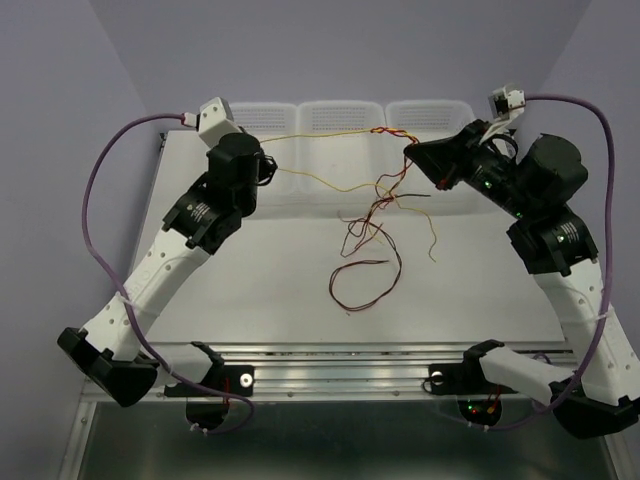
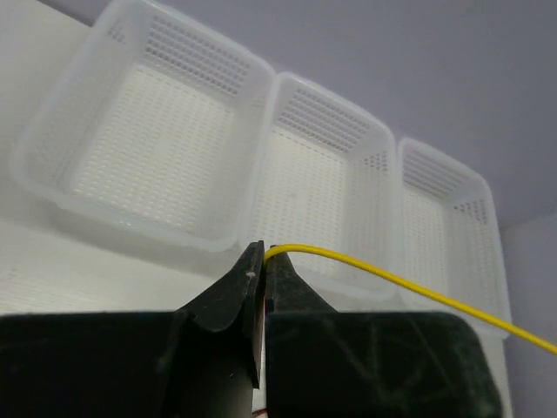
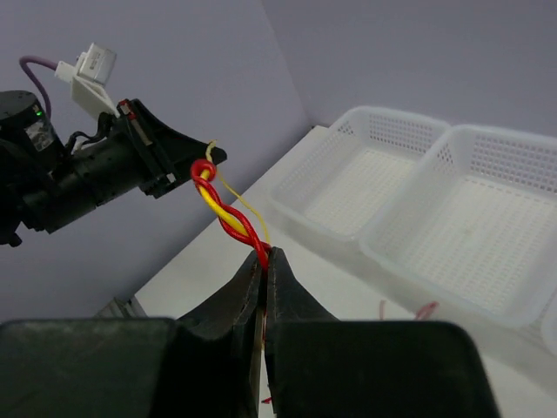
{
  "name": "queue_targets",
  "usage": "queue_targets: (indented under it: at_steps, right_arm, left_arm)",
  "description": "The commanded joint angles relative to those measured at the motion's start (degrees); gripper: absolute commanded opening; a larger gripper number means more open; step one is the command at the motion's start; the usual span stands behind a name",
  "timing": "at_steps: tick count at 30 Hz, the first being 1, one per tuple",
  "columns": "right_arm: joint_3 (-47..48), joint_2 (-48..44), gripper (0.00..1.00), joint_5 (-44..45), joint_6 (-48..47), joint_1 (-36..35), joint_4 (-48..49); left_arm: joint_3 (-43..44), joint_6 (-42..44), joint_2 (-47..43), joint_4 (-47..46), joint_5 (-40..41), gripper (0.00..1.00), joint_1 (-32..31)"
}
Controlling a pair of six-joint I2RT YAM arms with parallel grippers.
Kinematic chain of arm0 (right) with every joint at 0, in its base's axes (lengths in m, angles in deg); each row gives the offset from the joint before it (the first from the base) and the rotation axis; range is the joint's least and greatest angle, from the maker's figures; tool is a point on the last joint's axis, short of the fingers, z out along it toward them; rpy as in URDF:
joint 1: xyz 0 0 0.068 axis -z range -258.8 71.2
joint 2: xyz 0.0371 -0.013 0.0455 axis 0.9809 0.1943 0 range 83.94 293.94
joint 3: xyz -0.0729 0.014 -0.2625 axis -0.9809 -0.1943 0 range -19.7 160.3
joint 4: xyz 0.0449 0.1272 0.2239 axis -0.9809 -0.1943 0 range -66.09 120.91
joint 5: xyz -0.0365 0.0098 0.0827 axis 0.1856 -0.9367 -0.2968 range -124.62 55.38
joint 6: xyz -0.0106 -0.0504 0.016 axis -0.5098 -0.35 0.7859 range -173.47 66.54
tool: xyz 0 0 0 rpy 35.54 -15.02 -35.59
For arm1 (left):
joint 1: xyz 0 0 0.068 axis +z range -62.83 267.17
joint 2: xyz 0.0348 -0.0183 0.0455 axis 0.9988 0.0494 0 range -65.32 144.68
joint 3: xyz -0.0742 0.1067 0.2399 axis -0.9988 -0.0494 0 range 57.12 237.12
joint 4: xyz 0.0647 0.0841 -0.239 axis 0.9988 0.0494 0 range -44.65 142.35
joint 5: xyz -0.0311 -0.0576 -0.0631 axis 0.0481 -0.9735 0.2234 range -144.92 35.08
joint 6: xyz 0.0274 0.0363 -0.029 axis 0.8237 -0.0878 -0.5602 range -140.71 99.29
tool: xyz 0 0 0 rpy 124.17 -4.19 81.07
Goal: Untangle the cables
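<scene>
Thin red, yellow and dark cables point(image 1: 366, 228) hang in a loose tangle over the table's middle, with red loops point(image 1: 362, 283) lying on the surface. My left gripper point(image 1: 266, 152) is shut on a yellow wire point(image 2: 400, 280), which stretches right across the baskets. In the left wrist view its tips point(image 2: 264, 251) pinch the wire partway along. My right gripper point(image 1: 411, 151) is shut on a twisted red-and-yellow strand point(image 3: 222, 213), and its tips point(image 3: 265, 254) clamp the strand's lower end. Both grippers are raised at the back of the table, with the tangle hanging between them.
Three white mesh baskets point(image 1: 340, 115) stand side by side along the back edge; they also show in the left wrist view point(image 2: 139, 148) and the right wrist view point(image 3: 392, 174). The left arm point(image 3: 96, 165) shows beyond the twisted strand. Purple walls close in the sides.
</scene>
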Motion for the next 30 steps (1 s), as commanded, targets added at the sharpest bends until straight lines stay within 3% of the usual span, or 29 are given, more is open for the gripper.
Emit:
queue_targets:
  at_steps: [1, 7, 9, 11, 12, 13, 16, 19, 22, 25, 30]
  right_arm:
    - [4.1, 1.3, 0.01, 2.6, -3.0, 0.0, -9.1]
    - [7.7, 1.6, 0.01, 18.0, -7.4, 0.0, -19.2]
    - [6.7, 2.3, 0.01, 18.6, -7.9, 0.0, -20.0]
    - [5.9, 3.7, 0.01, 13.0, -9.9, 0.0, -20.0]
    - [5.4, 4.1, 0.01, 9.8, -11.2, 0.0, -19.8]
    - [5.3, 4.6, 0.01, 3.8, -11.6, 0.0, -19.3]
    - [6.3, 6.2, 0.01, -4.5, -13.0, 0.0, -19.2]
    - [7.5, 6.7, 0.01, -9.1, -12.5, 0.0, -17.9]
    - [10.1, 7.5, 0.01, -15.1, -11.1, 0.0, -16.8]
    - [13.3, 7.2, 0.01, -14.4, -9.7, 0.0, -16.0]
    - [26.8, 7.7, 0.01, -10.0, -7.2, 0.0, -16.0]
  left_arm:
    - [-0.3, -2.7, 2.4, 8.9, 13.4, 0.11, 3.0]
    - [3.2, -12.0, 8.6, 23.0, 20.2, 0.11, 10.9]
    - [6.2, -10.4, 10.6, 24.4, 20.5, 0.13, 11.0]
    - [7.7, -7.1, 11.8, 22.7, 18.4, 0.19, 11.0]
    - [8.5, -3.6, 11.9, 21.9, 17.2, 0.24, 10.9]
    - [8.5, -1.8, 11.9, 20.9, 16.5, 0.38, 11.0]
    - [6.9, 2.6, 11.1, 16.8, 14.2, 0.65, 10.9]
    - [3.2, 4.1, 9.6, 13.4, 13.1, 0.99, 10.9]
    - [0.3, 3.7, 9.6, 12.8, 14.9, 0.99, 11.0]
    - [-1.4, 1.3, 10.5, 14.5, 15.1, 0.99, 10.9]
    - [-6.4, -0.9, 12.2, 12.6, 15.2, 0.99, 11.2]
